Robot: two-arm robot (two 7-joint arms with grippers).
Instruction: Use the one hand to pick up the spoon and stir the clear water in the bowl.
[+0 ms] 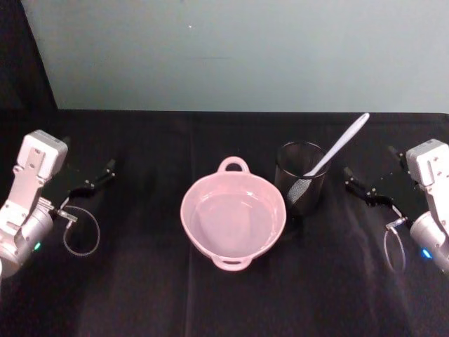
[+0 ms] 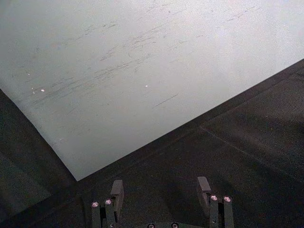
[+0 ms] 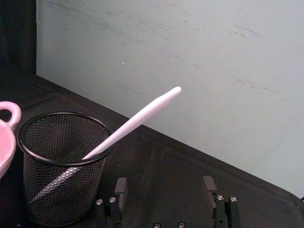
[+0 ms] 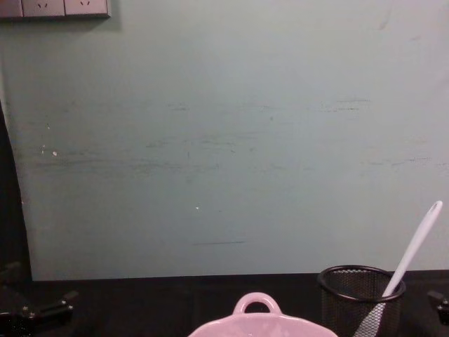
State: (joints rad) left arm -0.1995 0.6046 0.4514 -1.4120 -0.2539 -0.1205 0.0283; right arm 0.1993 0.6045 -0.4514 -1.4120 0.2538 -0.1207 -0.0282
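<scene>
At 3 o'clock of bowl (image 1: 188, 210): spoon (image 1: 337, 149) in mesh cup (image 1: 309, 200), handle leaning to 1 o'clock. We see right gripper (image 3: 164, 186) at cup's 3 o'clock, spread, empty; left gripper (image 2: 160, 187) parked at 9, spread. We fear slanted spoon snags rim, tips light cup.

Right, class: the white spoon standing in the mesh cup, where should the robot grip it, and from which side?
Grip the spoon by its bare handle above the rim of the mesh cup. Its scoop end sits low inside, walled in by mesh, while the handle leans toward the robot's right. The open right gripper, beside the cup, should probably come from there.
</scene>
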